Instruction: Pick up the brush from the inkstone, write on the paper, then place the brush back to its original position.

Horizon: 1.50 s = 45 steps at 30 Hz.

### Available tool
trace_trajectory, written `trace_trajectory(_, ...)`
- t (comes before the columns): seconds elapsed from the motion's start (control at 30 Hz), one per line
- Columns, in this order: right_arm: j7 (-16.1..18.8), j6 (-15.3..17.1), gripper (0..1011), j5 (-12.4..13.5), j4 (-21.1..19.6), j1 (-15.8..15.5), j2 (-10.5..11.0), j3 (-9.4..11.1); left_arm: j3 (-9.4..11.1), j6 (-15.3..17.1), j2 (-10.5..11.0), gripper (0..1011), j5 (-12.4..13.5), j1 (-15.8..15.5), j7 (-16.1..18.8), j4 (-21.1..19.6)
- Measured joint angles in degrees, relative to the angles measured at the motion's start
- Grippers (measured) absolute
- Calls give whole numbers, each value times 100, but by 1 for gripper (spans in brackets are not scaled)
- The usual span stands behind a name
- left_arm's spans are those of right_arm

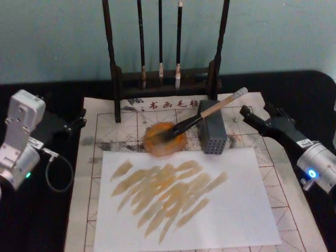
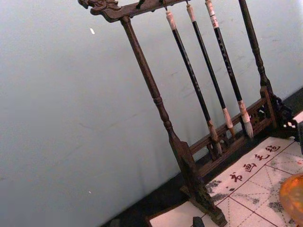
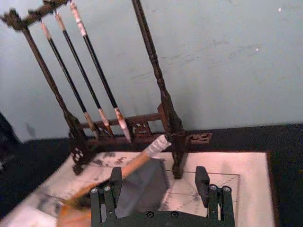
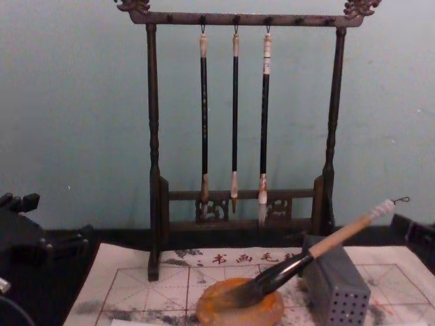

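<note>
Fingers [image 3: 202, 182] on the right gripper [image 3: 159, 176] are wide open, holding nothing. The brush [image 1: 210, 112] lies close in front, tip in the inkstone [image 1: 155, 147], handle slanting up toward them. The left gripper [image 1: 80, 119] sits far off.

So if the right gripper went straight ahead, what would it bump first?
Probably the brush handle, lying across the grey box just ahead of the right gripper's open jaws; the box itself sits right under it. Depth is unclear.
</note>
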Motion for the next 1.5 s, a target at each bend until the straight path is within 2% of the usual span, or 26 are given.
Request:
trace_trajectory(0.13, 182, 119, 1000, 260, 127, 51, -123, 90, 0, 0, 0, 1001, 0, 0, 0, 0)
trace_trajectory(0.3, 510, 317, 1000, 736, 411, 204, -286, 157, 0, 0, 0, 1001, 0, 0, 0, 0)
trace_trajectory(0.8, 1015, 688, 1000, 1560, 1022, 586, -515, 38, 0, 0, 0, 1001, 0, 0, 0, 0)
trace_trajectory(1.5, 1248, 750, 1000, 2083, 1755, 1097, -776, -204, 0, 0, 0, 1001, 0, 0, 0, 0)
